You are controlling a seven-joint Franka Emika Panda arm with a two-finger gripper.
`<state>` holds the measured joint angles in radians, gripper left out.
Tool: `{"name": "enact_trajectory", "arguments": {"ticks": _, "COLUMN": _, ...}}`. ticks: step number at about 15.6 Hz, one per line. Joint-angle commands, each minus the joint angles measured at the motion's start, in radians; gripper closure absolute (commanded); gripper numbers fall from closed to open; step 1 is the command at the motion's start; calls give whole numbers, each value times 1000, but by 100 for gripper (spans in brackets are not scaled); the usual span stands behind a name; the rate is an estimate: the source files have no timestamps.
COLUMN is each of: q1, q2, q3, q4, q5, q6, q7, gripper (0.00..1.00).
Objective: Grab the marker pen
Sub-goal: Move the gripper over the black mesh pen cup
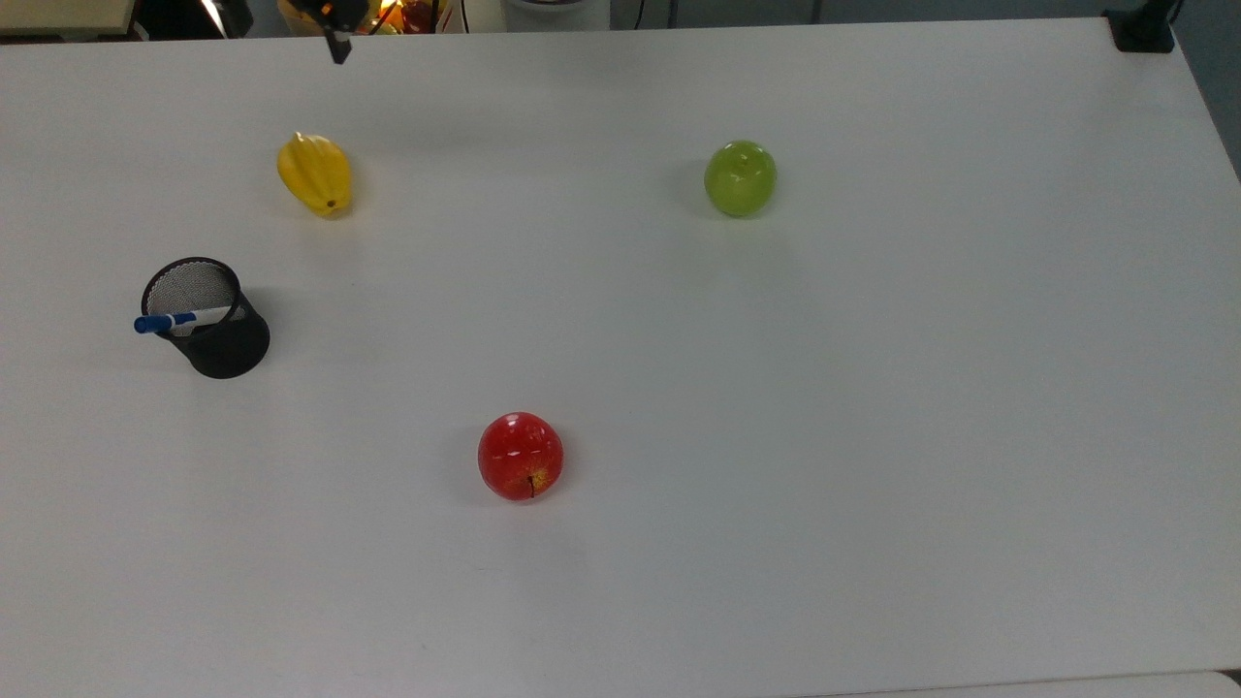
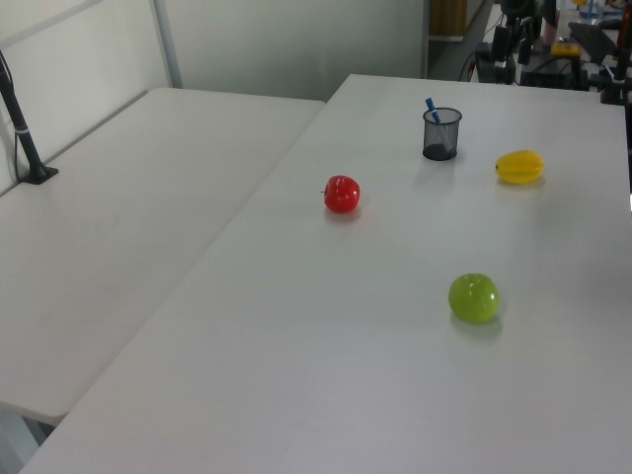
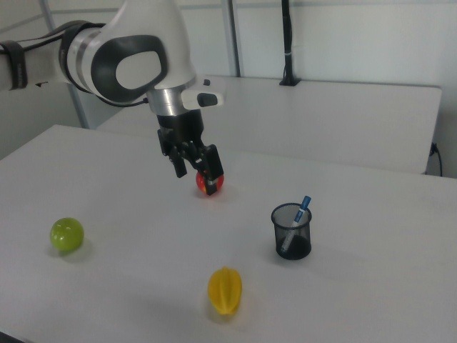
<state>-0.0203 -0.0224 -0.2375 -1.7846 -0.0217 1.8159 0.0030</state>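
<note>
The marker pen (image 1: 179, 318) has a white barrel and a blue cap. It leans in a black mesh cup (image 1: 221, 341) at the top view's left, cap end sticking out over the rim. The left view shows the pen (image 2: 432, 107) in the cup (image 2: 441, 136) at the far end of the table. In the right view the pen (image 3: 300, 214) stands in the cup (image 3: 291, 239). My gripper (image 3: 197, 176) hangs open and empty above the table, well to the right view's left of the cup. One of its fingers (image 1: 338, 48) pokes in at the top view's upper edge.
A yellow star fruit (image 1: 314, 174) lies beyond the cup. A red apple (image 1: 521, 456) and a green apple (image 1: 740, 178) sit apart on the white table (image 1: 873, 407). In the right view the red apple (image 3: 208, 189) is partly behind my gripper.
</note>
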Motion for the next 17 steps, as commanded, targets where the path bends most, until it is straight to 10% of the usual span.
{"name": "enact_trajectory", "arguments": {"ticks": 1, "q1": -75, "q2": 54, "q3": -2, "q4": 23, "q5": 26, "q6": 97, "q7": -20, "gripper": 0}}
{"name": "enact_trajectory", "arguments": {"ticks": 17, "q1": -230, "q2": 489, "q3": 27, "q4": 335, "q5": 157, "q6": 430, "q7": -51, "gripper": 0}}
